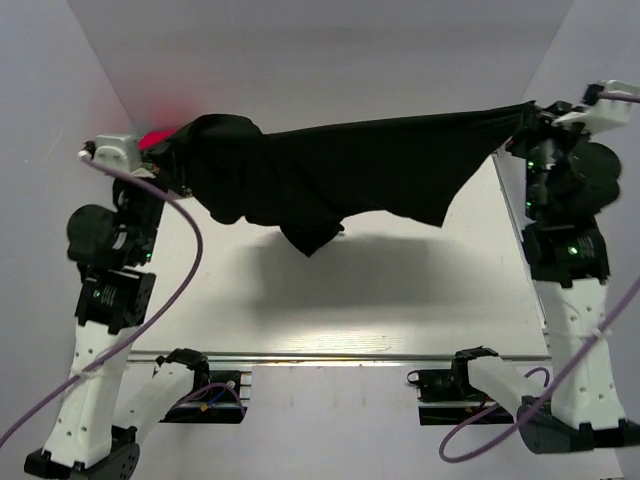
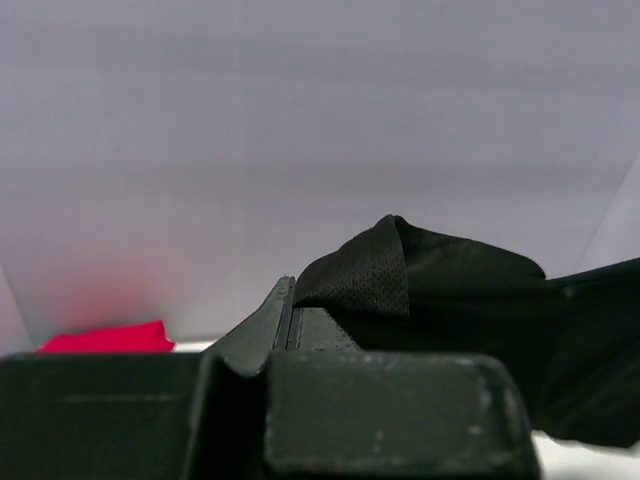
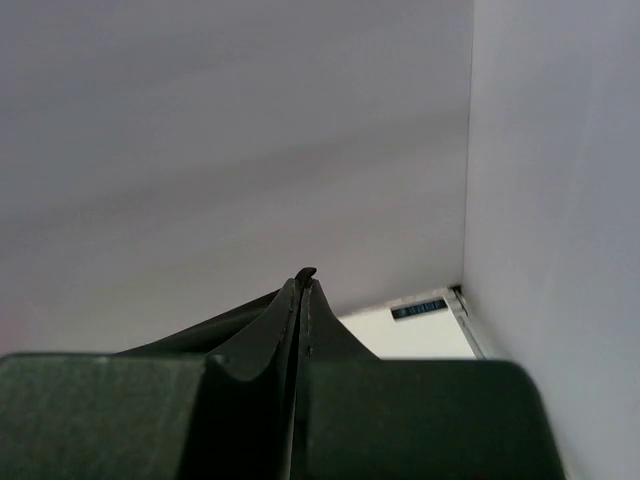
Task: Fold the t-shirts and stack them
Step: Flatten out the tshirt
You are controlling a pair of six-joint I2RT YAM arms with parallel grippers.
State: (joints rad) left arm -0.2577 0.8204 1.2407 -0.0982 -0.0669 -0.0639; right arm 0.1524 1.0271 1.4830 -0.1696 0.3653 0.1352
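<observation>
While it hangs between my two arms: one black shirt [image 1: 340, 170], stretched wide above the table [image 1: 400, 310].
Left pincer [image 2: 288, 300]: closed on a bunched corner of the shirt, at the far left. Right pincer [image 3: 303, 285]: closed on a thin edge of it, at the far right. The middle of the cloth sags, clear of the tabletop, its shadow below. One red shirt [image 2: 105, 338]: lying at the table's far left, just beyond my left pincer.

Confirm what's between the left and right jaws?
The black t-shirt, stretched in the air from left jaws to right jaws, both shut on it, its middle sagging above the table. Top view shows it.
</observation>
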